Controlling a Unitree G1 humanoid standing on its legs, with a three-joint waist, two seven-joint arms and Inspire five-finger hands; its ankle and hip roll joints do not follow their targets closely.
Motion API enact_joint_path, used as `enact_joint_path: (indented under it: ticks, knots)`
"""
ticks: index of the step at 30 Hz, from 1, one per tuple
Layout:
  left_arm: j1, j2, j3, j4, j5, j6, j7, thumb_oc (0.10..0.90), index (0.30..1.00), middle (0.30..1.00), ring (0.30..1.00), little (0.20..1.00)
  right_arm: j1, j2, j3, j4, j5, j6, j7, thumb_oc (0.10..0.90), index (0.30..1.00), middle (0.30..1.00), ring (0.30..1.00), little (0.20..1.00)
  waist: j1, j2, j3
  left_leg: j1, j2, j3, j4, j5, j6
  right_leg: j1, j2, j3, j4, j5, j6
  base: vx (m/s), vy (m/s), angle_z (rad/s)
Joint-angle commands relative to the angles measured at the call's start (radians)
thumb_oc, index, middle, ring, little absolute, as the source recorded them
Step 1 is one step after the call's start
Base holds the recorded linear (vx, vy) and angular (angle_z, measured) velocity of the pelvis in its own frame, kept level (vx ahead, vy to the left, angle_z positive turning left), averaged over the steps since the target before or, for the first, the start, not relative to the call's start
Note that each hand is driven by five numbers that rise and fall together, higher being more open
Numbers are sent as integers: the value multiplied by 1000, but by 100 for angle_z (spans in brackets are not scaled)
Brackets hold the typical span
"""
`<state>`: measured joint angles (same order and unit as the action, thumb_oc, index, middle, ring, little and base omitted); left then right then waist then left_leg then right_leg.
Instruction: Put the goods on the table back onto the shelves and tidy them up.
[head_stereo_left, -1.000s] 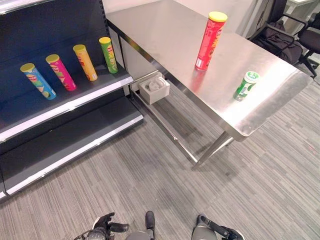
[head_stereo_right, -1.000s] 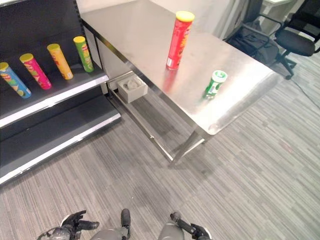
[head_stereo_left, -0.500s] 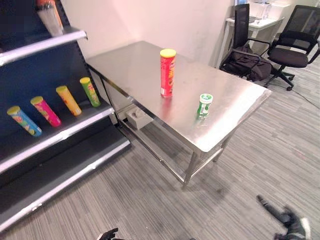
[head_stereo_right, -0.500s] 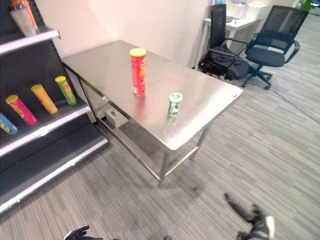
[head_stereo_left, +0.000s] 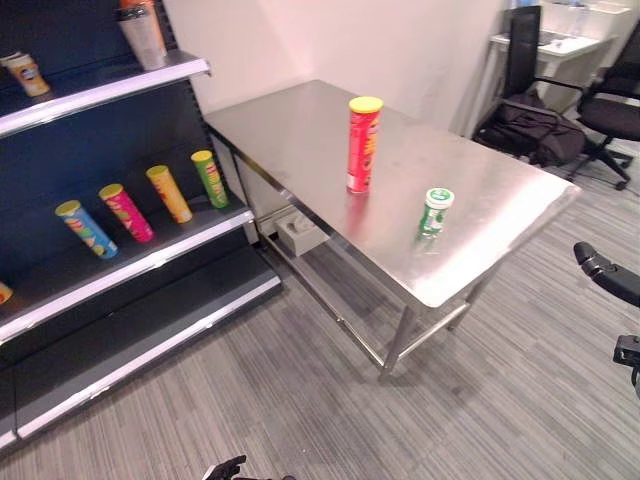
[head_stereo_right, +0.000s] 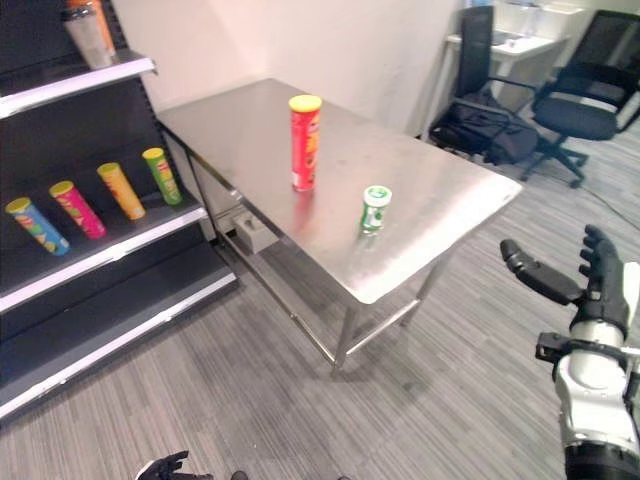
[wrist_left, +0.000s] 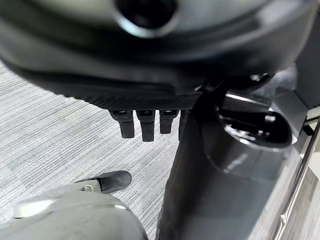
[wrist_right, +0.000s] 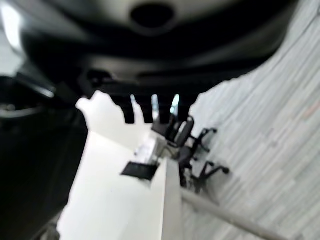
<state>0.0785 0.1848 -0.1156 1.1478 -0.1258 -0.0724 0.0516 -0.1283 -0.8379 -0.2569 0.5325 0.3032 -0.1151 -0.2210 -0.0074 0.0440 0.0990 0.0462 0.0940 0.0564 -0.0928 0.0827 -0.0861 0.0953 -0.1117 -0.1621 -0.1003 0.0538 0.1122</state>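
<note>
- The steel bench (head_stereo_right: 420, 200) carries two upright things well apart: a tall red can (head_stereo_right: 304, 142) near the middle and a short green can (head_stereo_right: 375, 209) nearer the front edge, with bare steel all around each.
- The middle shelf (head_stereo_left: 150, 255) to the left holds four upright tubes (head_stereo_left: 150, 205) in a row, with gaps between them.
- The lower shelf (head_stereo_left: 120, 335) is bare.
- Office chairs (head_stereo_right: 560, 110) stand beyond the bench's far right end.
- The right robot hand (head_stereo_right: 585, 275), fingers spread, is over open carpet right of the bench.
</note>
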Motion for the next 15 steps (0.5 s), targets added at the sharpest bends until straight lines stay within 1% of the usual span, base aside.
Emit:
enact_joint_path:
  ticks: [1,3,5,8,9,11,15]
  knots:
    - [-35,82,-33,53,2,-16,-1,800,900,900,900,900,-156,-107,0,28,21,-65,-34,800,900,900,900,900,42,-70,20,67,-8,11,6,-123,-20,-1,-65,-21,13,4,83,12,-11,9]
    - [-25,85,-32,50,-6,-18,2,800,900,900,900,900,-219,-123,55,72,14,-58,-34,800,900,900,900,900,52,-68,27,53,-12,-2,6,-116,-21,-7,-67,-30,13,5,83,2,-11,18]
    - [-18,91,-28,45,-15,-18,4,800,900,900,900,900,-246,-134,82,71,-3,-54,-35,800,900,900,900,900,62,-66,34,42,-14,-13,6,-109,-23,-12,-70,-37,13,5,83,-11,-24,15]
    - [-14,95,-27,41,-20,-21,6,800,900,900,900,900,-264,-146,95,64,-12,-56,-39,800,900,900,900,900,66,-66,40,21,-16,-32,6,-101,-24,-21,-72,-49,13,6,83,-9,-25,28]
    - [-5,98,-29,31,-18,-22,7,800,900,900,900,900,-280,-160,115,60,-34,-54,-36,800,900,900,900,900,73,-64,43,7,-19,-47,6,-95,-25,-21,-72,-60,13,3,83,10,-17,44]
    - [2,98,-31,22,-26,-24,8,800,900,900,900,900,-295,-174,122,51,-45,-58,-44,800,900,900,900,900,82,-62,50,-4,-23,-66,6,-90,-28,-20,-73,-75,13,0,82,18,-19,27]
    - [7,99,-35,26,-25,-26,8,800,900,900,900,900,-321,-195,149,80,-67,-53,-38,800,900,900,900,900,89,-64,51,-7,-25,-75,6,-89,-28,-15,-75,-88,13,-2,82,19,-10,16]
